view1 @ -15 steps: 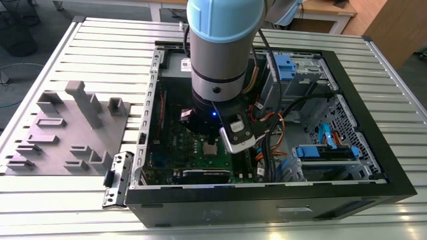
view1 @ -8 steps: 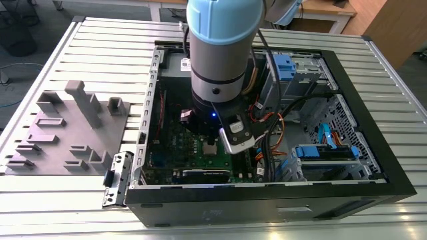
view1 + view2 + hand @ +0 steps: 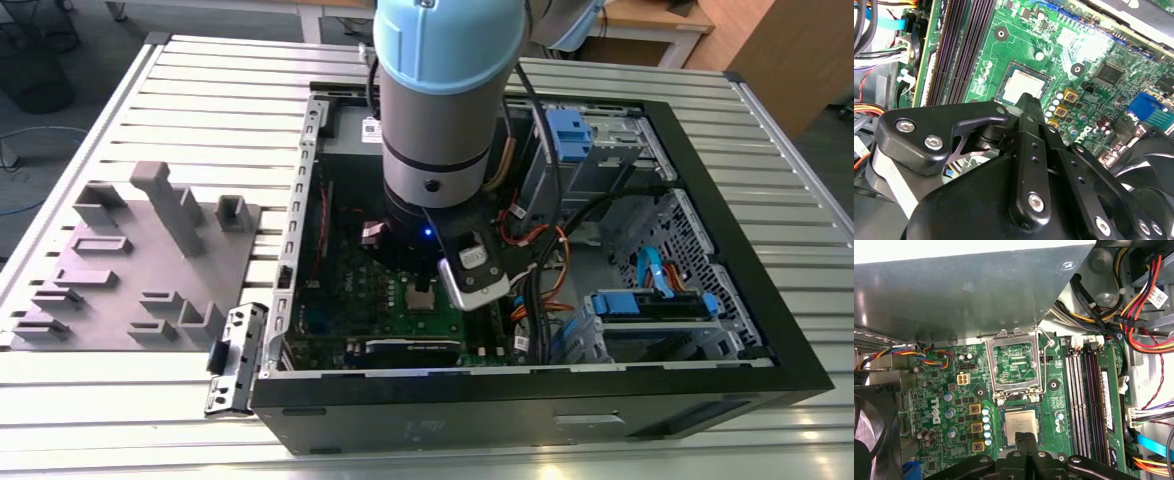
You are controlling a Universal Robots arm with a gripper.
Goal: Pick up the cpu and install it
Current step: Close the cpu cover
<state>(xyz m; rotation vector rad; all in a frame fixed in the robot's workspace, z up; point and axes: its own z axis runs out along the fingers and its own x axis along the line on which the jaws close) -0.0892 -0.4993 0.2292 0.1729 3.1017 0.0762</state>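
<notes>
The cpu [image 3: 1020, 424], a small square chip with a silvery top, lies flat in the socket on the green motherboard [image 3: 934, 405]; in the second wrist view the cpu [image 3: 1024, 86] shows just past the fingertips. My gripper [image 3: 1024, 439] hangs directly over the chip's near edge, its two black fingers pressed together with nothing between them. The fingertips [image 3: 1029, 100] cover part of the chip. The silver socket frame [image 3: 1014, 362] is swung open beside the cpu. In the exterior view the gripper [image 3: 422, 298] is low inside the open computer case [image 3: 747, 330].
Black memory slots [image 3: 1089, 390] run beside the socket. Cable bundles [image 3: 1144, 315] crowd one side, a black fan [image 3: 869, 430] the other. A metal case wall [image 3: 954, 290] rises behind the board. A grey fixture block [image 3: 134, 260] sits on the table at the exterior view's left.
</notes>
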